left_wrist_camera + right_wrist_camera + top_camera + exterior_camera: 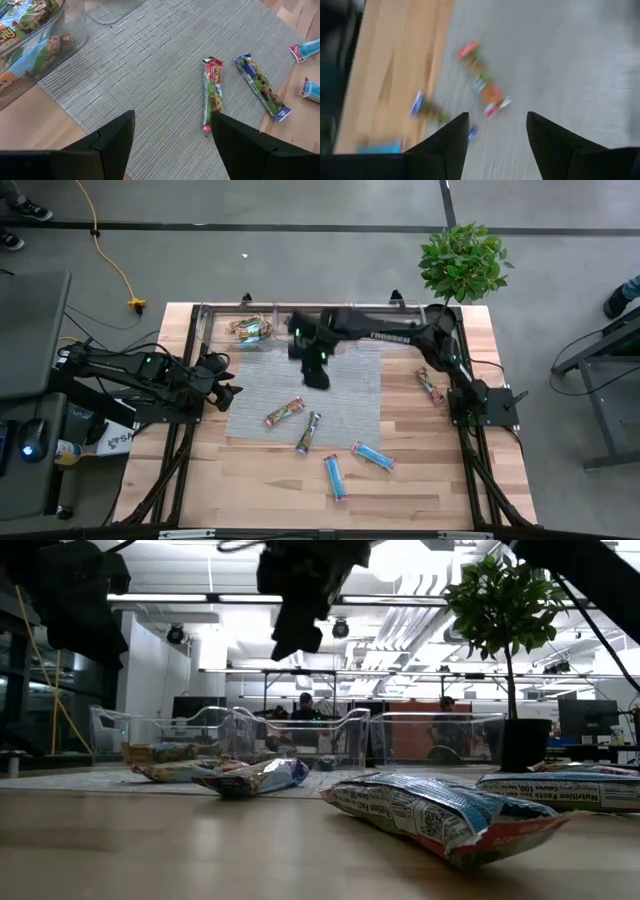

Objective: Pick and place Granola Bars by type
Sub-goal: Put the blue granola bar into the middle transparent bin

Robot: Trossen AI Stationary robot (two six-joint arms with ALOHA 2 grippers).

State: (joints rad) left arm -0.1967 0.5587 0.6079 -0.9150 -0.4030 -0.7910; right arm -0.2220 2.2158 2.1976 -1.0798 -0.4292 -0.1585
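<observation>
A tan-green bar with red ends (284,412) and a dark purple bar (309,431) lie flat on the grey mat (350,395). Two light blue bars (335,476) (372,455) lie on the wood near the front. Another tan-green bar (431,387) lies right of the mat. My right gripper (318,375) hangs open and empty above the mat, just beyond the tan-green bar (482,82). My left gripper (228,393) is open and empty at the mat's left edge; its wrist view shows the tan-green bar (213,95) and the purple bar (262,87).
Clear plastic bins (250,330) stand along the table's far edge; the left one holds several tan-green bars (30,40). A potted plant (462,260) stands at the far right corner. People sit in the room behind the table (305,705).
</observation>
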